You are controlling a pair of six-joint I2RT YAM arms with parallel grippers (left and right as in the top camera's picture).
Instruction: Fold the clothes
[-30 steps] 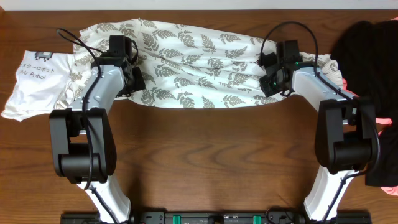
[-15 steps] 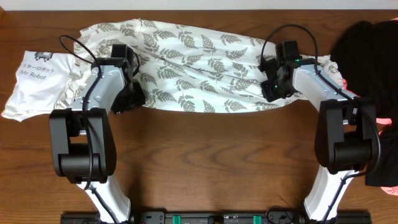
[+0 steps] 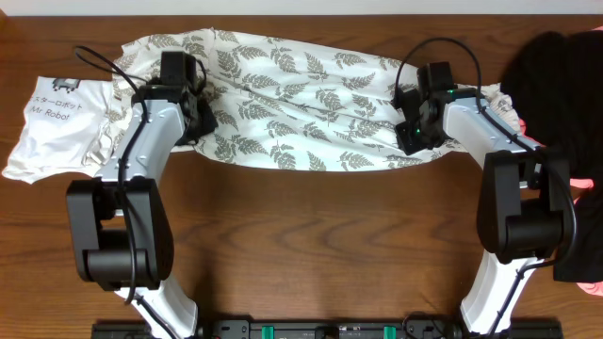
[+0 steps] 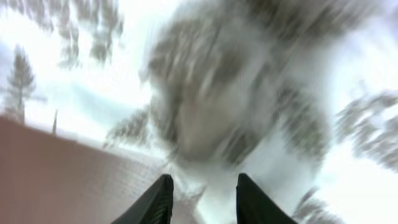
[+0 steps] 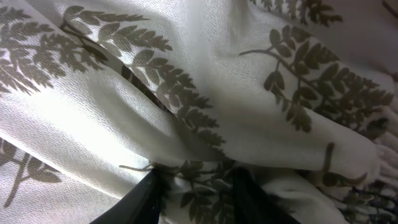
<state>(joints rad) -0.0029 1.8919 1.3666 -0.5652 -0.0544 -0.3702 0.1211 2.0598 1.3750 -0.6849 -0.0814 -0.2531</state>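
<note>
Dark wood table [image 3: 311, 235] filled the overhead view, and the clothes [image 3: 301, 104], that long white sheet printed with grey ferns, lay stretched across the upper middle of the frame from one arm to the other. At the left edge sat a white shirt [image 3: 52, 122] lettered "Mr Robot", partly under the fern fabric's left end, and a black garment [image 3: 561, 85] was heaped at the upper right. Here was the change: the left gripper [image 4: 203, 177], which half a second earlier had been down at the cloth's lower left edge, had swung back up toward the upper left of the fabric, and its own camera was smeared with motion. Its fingers stood close together with a bunch of fern cloth just ahead, but through that blur I could not tell whether they had it pinched. The right gripper [image 5: 196, 174] had barely shifted, at the right end of the cloth, and stood part open over a gathered pucker of fabric, folds running straight into its fingers. My read: the fold was only starting, the cloth still lying rumpled and long, both ends being gathered before any edge could be carried over.
</note>
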